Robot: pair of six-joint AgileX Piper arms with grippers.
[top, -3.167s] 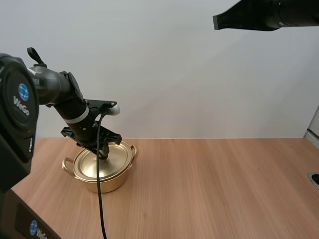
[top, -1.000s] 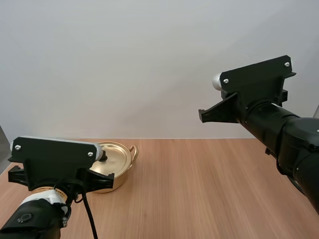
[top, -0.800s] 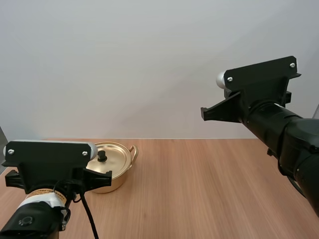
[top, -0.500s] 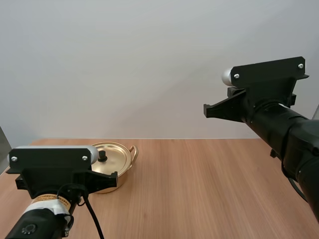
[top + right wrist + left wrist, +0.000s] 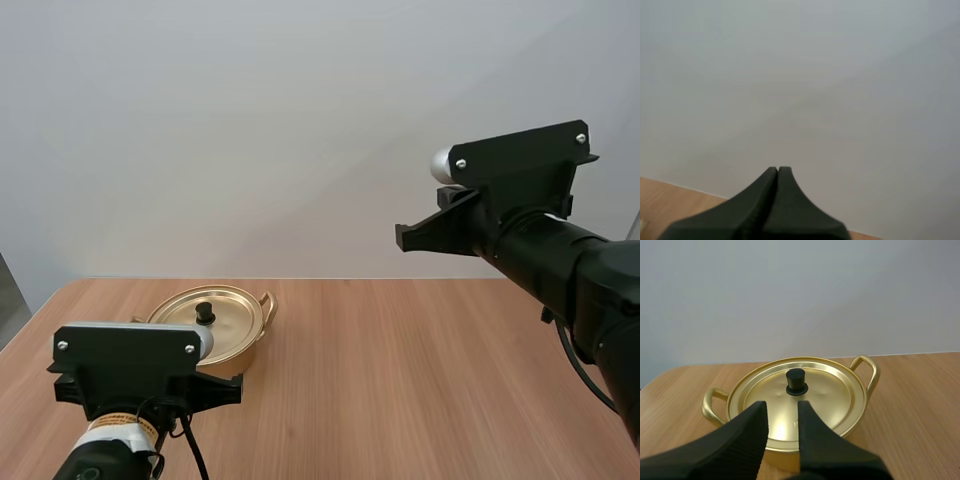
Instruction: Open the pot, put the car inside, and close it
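One round golden pot (image 5: 252, 348) — black-knobbed lid (image 5: 825, 390) on, left pincer (image 5: 781, 407) parted, right pincer (image 5: 777, 172) closed

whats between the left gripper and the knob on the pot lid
Nothing in the way: in the left wrist view only bare gold lid shows between the open left gripper and the knob.

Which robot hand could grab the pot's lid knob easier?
Left. The left hand is open, pointing straight at the black knob on the lid. The right hand is shut, up high, away from the pot.
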